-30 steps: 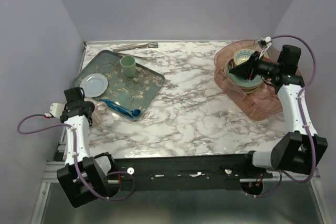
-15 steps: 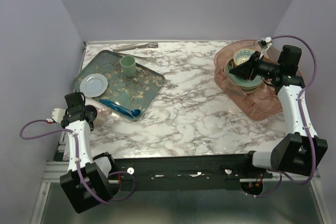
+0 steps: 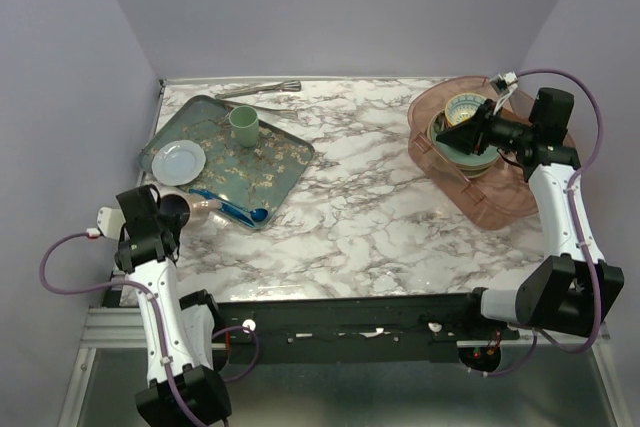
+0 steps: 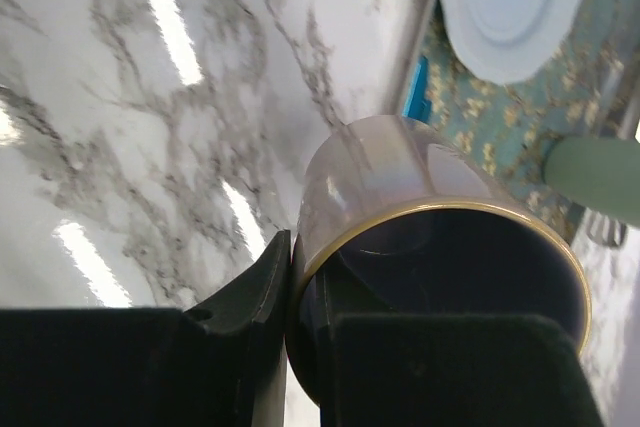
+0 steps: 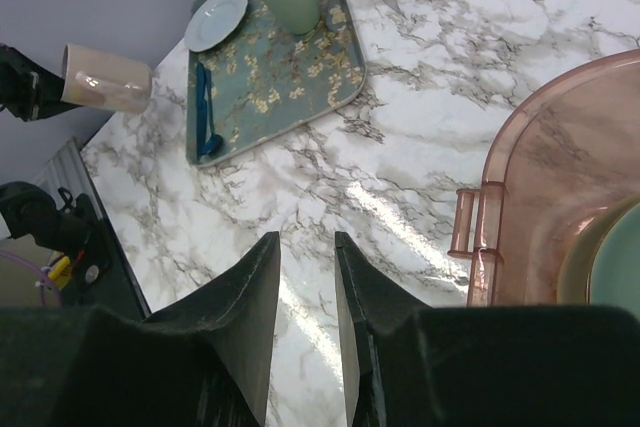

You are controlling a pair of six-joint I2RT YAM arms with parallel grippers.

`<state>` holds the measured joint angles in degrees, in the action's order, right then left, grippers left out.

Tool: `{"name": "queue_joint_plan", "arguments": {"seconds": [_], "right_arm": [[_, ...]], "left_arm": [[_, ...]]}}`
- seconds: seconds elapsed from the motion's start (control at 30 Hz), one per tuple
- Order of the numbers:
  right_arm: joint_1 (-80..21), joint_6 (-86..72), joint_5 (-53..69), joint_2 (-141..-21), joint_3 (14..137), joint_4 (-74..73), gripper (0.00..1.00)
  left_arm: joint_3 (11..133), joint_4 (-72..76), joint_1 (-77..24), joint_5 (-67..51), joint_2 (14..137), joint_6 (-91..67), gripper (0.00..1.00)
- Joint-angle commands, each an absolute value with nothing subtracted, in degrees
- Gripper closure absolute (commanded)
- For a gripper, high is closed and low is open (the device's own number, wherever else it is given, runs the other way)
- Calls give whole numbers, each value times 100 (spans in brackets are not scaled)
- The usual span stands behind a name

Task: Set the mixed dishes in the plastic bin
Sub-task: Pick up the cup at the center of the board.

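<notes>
At the lower left of the overhead view we see the left gripper (image 3: 170, 213) clamped on the wall of a pinkish cup (image 3: 197, 208). One finger is inside its gold rim and one outside, and the cup is held sideways in the air near the floral tray (image 3: 275, 162). At the upper right, the right gripper (image 3: 452, 133) hangs empty, jaws slightly apart, over the dishes (image 3: 468, 155) stacked in the plastic bin (image 3: 500, 209).

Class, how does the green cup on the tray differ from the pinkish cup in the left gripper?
The green cup is plain mint; the pinkish cup has a gold rim and dark inside. The green cup stands upright on the floral tray; the pinkish cup is tipped sideways, its wall pinched by the left gripper. Both look handleless.
</notes>
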<state>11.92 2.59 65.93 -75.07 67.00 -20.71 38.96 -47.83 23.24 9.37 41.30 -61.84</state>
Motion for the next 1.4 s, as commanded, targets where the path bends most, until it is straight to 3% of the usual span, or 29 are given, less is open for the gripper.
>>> {"name": "queue_joint_plan", "arguments": {"seconds": [0.0,0.17,0.37,0.5,0.97,1.37], "right_arm": [[1151,422,6715,-7313,6592,-2065,63],[1151,562,6759,-7216,6583,-2153,61],[1151,835,6785,-7014,6609,-2346,57],[1143,1045,6785,-6795,6645,-2531,54],[817,2021,6127,-5978,6530,-3419,39],[282,2268,5494,-5599,6276,-3542,22]], "left_arm": [[4052,-3720,2268,-710,3806,-5933,100],[3955,-3121,1970,-1703,3604,-5740,100],[3824,-2444,1372,-2004,3454,-5687,100],[3762,-1961,216,-1680,3585,-5765,100],[4631,-958,-4258,1563,5694,-5643,100],[6397,-1353,-6081,3857,7900,-5897,100]]}}
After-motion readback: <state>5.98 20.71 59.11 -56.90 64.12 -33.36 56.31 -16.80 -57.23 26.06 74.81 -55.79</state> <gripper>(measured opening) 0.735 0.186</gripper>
